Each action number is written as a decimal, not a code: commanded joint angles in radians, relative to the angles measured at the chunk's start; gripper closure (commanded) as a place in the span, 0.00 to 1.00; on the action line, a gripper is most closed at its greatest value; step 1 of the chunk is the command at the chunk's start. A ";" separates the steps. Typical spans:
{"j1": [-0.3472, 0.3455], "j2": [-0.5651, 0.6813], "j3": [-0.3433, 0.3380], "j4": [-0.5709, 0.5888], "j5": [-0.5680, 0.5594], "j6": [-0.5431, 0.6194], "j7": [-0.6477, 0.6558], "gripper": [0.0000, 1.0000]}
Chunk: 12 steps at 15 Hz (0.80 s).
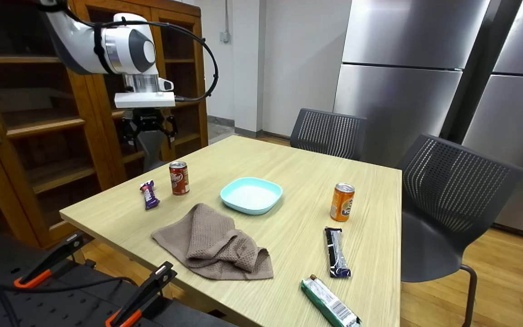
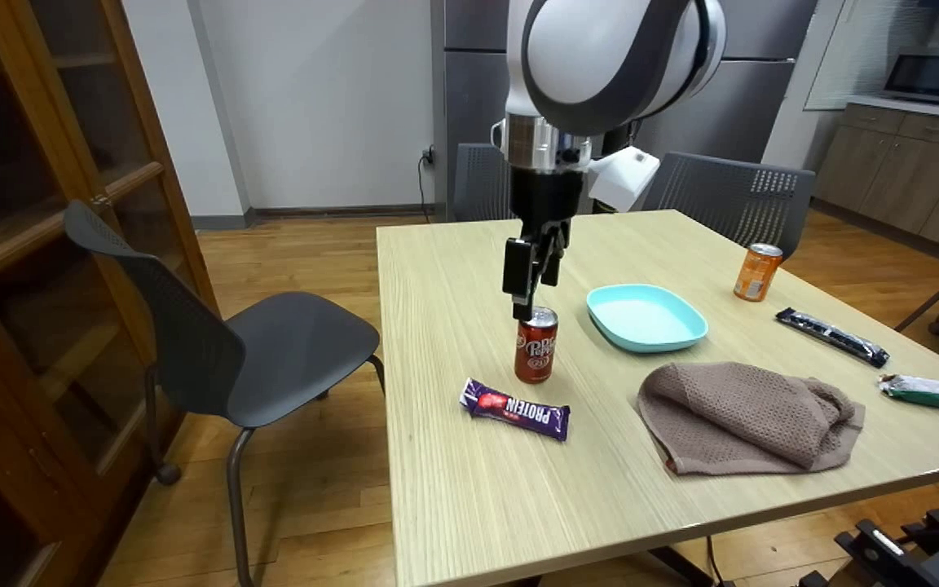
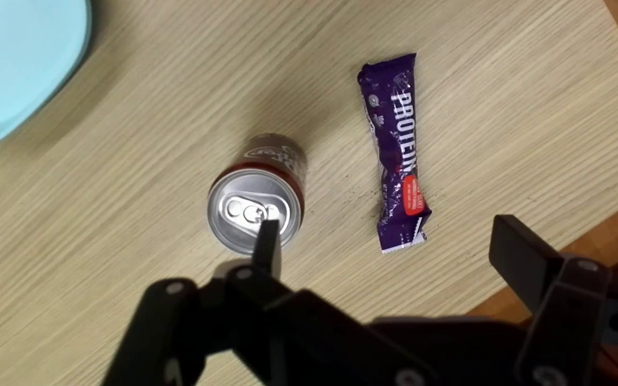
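Observation:
My gripper point(image 3: 387, 236) stands open above the table, its two fingers wide apart and nothing between them. In the wrist view one finger point(image 3: 267, 244) overlaps the top of an upright dark red soda can point(image 3: 250, 209). Whether they touch cannot be told there; in an exterior view the gripper point(image 1: 151, 138) hangs above and behind the can point(image 1: 180, 179). Beside the can lies a purple protein bar point(image 3: 395, 145), ahead of the gap between the fingers. In an exterior view a fingertip hides a bit of the can's point(image 2: 536, 359) top edge.
A light blue square plate point(image 1: 251, 196) sits mid-table, near a crumpled brown cloth point(image 1: 211, 245). Farther along stand an orange can point(image 1: 342, 203), a dark-wrapped bar point(image 1: 335, 252) and a green-and-white bar point(image 1: 329, 302). Chairs point(image 1: 452, 204) border the wooden table point(image 2: 453, 505).

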<state>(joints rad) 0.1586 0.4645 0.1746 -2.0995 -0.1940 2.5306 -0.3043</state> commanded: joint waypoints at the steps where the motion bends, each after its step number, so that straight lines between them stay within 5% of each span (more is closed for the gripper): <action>1: 0.031 0.068 0.005 0.086 -0.037 -0.044 -0.016 0.00; 12: 0.087 0.200 -0.017 0.154 -0.081 -0.052 0.013 0.00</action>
<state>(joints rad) 0.2346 0.6163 0.1719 -1.9964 -0.2481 2.4969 -0.3061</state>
